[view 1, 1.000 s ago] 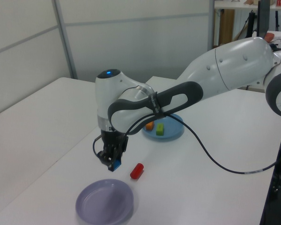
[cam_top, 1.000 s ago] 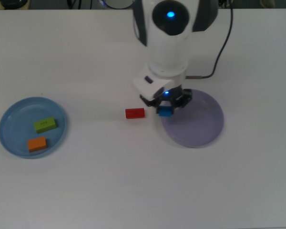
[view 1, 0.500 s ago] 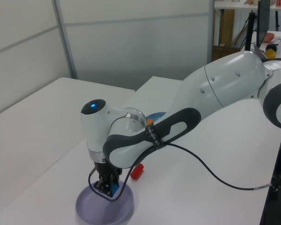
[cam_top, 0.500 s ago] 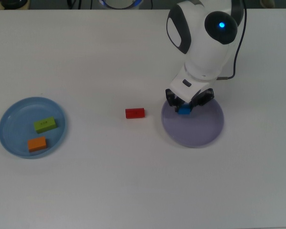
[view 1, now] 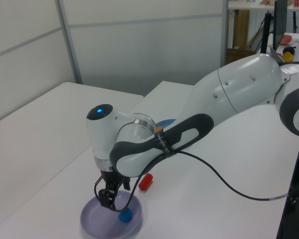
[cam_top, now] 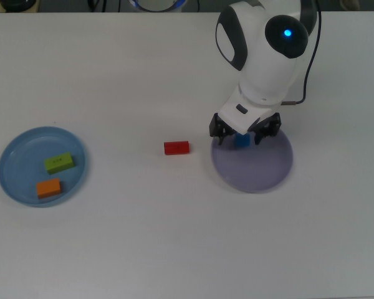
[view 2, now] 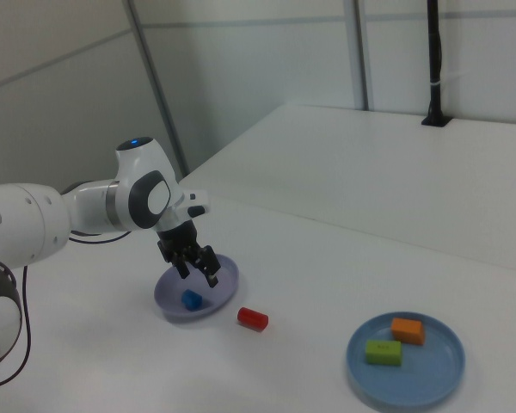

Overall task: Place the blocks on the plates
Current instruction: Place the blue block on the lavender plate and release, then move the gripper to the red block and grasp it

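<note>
The small blue block [cam_top: 241,141] lies on the pale lavender plate [cam_top: 257,169], near the rim on the top view's upper left. My gripper [cam_top: 241,133] hovers just above it, open, its fingers spread to either side and holding nothing. In the left view the blue block [view 1: 124,216] rests loose on the lavender plate [view 1: 97,222] below the gripper [view 1: 109,200]. The red block [cam_top: 176,147] lies on the table to the top view's left of this plate. The lime-green block [cam_top: 59,163] and the orange block [cam_top: 48,188] sit on the light blue plate [cam_top: 19,161].
A black cable [cam_top: 295,68] runs from the arm's wrist toward the table's far edge. In the right view a black pole [view 2: 434,64] stands at the far end of the white table [view 2: 344,181].
The gripper has opened and let go of the blue block, which now rests on the lavender plate. The gripper has moved down and is just above it.
</note>
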You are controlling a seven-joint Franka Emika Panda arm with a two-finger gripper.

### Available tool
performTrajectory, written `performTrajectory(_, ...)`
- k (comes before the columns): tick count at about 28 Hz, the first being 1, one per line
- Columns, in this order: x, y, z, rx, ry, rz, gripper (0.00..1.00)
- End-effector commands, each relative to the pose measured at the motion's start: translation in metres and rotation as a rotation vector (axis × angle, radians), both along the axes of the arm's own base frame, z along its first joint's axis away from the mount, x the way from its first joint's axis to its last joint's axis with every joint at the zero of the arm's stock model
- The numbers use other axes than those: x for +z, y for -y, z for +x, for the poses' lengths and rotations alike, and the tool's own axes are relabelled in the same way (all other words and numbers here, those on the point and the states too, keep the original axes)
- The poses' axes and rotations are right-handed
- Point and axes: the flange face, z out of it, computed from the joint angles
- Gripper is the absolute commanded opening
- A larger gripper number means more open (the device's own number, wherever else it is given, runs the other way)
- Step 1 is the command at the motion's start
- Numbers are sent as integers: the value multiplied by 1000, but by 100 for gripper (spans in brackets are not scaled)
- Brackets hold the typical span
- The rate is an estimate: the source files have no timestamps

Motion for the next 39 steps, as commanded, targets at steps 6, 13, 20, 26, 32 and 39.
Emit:
performTrajectory(6, 6, 71, 10, -84, -39, -84, 100)
performTrajectory(13, 0, 108, 10, -75, -97, -101, 100)
performTrajectory(20, -18, 124, 12, -3, -127, -105, 100)
performTrajectory(26, -39, 131, 13, 40, -162, -115, 99)
performTrajectory(32, -42, 132, 15, 47, -155, -114, 25)
performTrajectory(39, -40, 141, 17, 48, -148, -108, 12)
